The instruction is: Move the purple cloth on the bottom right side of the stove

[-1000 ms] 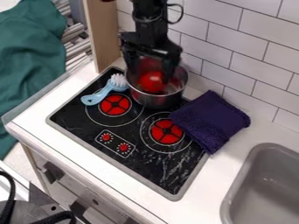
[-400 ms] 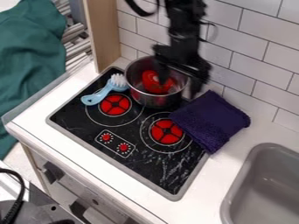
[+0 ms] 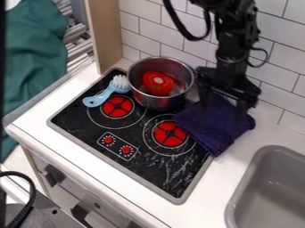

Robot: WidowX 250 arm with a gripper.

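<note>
I've got my gripper [image 3: 224, 103] spread wide over the purple cloth [image 3: 208, 129], which lies across the stove's [image 3: 152, 167] far right edge, partly on the tabletop [image 3: 229, 171], near the metal pot [image 3: 156, 102]

The cloth [image 3: 211, 129] is deep purple, with a soft, fuzzy-looking surface. It lies fairly flat in a rough four-sided shape, turned at a slant, its edges uneven. It rests partly over the right side of the stove [image 3: 156, 164] and partly on the white counter [image 3: 227, 168], between the pot [image 3: 156, 102] and the sink [image 3: 236, 202], its left corner next to the right-hand red burner [image 3: 170, 134].

The stove has a glossy black top with pale streaks, a grey rim, white rings around its red burners and two red knobs [image 3: 126, 150] in an outlined panel.
</note>
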